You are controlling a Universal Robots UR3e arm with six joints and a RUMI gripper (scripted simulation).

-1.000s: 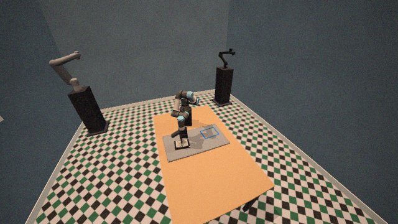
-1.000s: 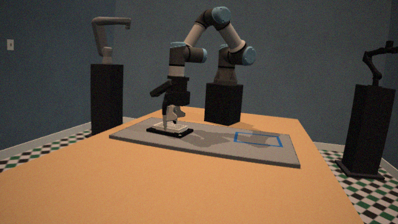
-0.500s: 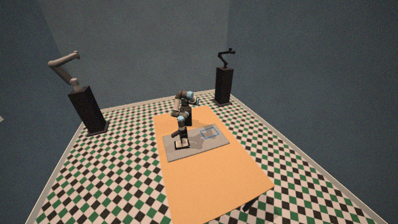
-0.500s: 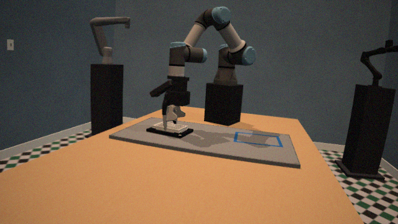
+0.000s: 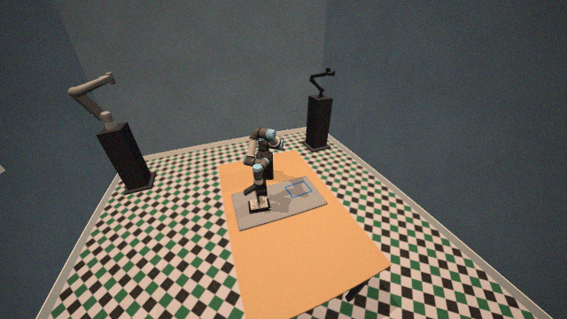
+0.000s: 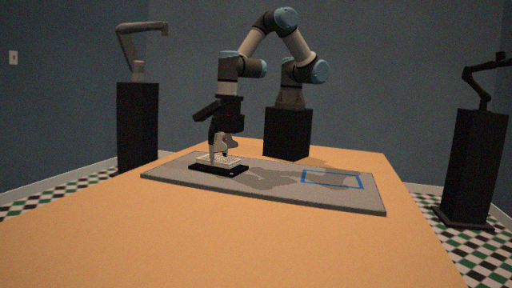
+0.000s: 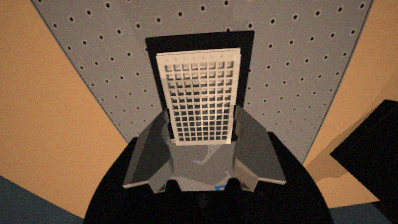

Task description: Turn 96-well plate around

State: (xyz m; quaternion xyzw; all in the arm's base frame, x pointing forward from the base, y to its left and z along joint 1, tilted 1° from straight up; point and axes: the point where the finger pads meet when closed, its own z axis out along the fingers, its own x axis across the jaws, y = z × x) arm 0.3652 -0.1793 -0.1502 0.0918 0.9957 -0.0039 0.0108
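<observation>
The end effector [image 7: 202, 137] is pinching the 96-well plate [image 7: 200, 95] across its two long sides, near one short end, while the plate sits over the black plate nest N1 [image 6: 218, 169] on the grey pegboard [image 6: 280, 188] of the worktop [image 6: 240, 248]. I'd judge the plate light, rigid and smooth-walled: the end grip leaves most of it cantilevered, so it could tilt or slip. Which corner is cut off I cannot tell.

Between the hand's [image 7: 202, 145] matt grey, metal-looking fingers, the 96-well plate [image 7: 201, 97] looks like matt white plastic. Beneath it sits a matt black plate nest [image 7: 155, 50] on dull grey perforated board [image 7: 310, 55]; the bench [image 7: 45, 125] is smooth, flat orange.
</observation>
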